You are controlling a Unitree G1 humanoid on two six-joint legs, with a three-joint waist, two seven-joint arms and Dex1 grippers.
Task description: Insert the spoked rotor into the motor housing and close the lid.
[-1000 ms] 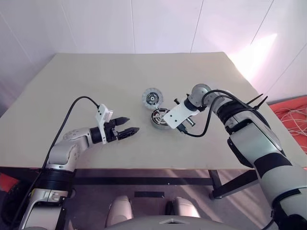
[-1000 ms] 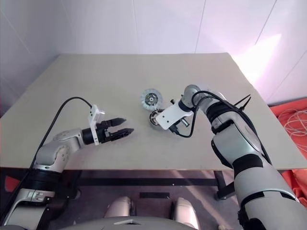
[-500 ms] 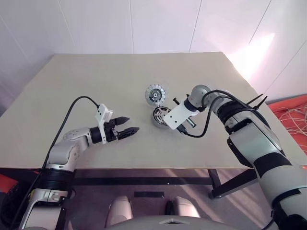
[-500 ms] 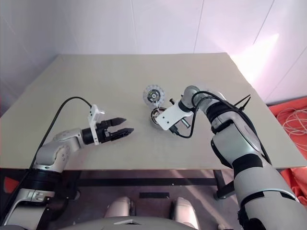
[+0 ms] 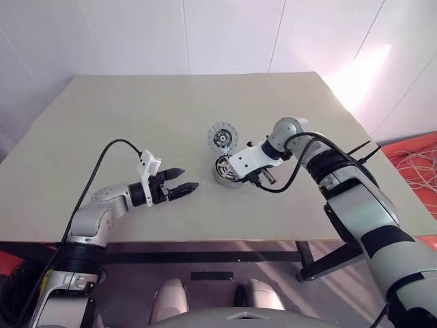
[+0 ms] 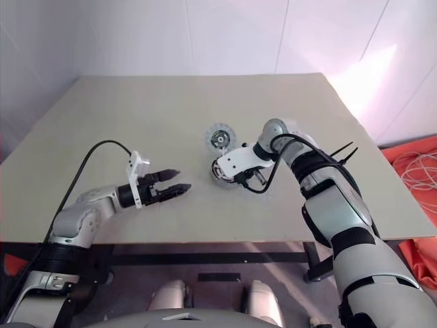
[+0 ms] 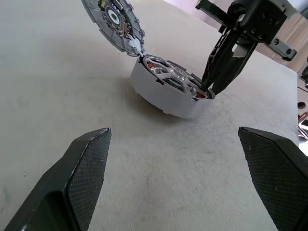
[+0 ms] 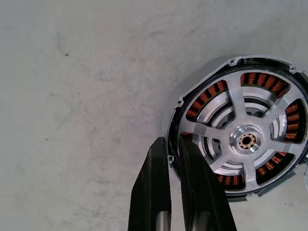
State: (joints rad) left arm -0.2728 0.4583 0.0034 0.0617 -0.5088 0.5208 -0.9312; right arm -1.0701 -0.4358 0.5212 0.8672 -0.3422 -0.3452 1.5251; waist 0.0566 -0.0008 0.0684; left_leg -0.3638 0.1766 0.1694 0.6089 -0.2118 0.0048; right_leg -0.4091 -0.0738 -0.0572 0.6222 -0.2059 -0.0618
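My right end effector (image 8: pixel 174 159) pinches the near-right rim of the round silver-grey motor housing (image 8: pixel 239 126) (six-spoked grey rotor (image 8: pixel 246 140) already seated). The grey-segmented round lid (image 5: pixel 222 135) leans just beyond; the left end effector (image 5: pixel 183 181) gapes wide, farther off.

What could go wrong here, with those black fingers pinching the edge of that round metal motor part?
The right gripper is shut on the motor housing's rim alone, so the housing might tip or slide. The spoked rotor lying inside could then shift. The lid leans tilted against the housing and may drop askew.

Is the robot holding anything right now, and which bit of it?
The right pincer is shut on the motor housing, pinching its rim wall. The left pincer is open and holds nothing.
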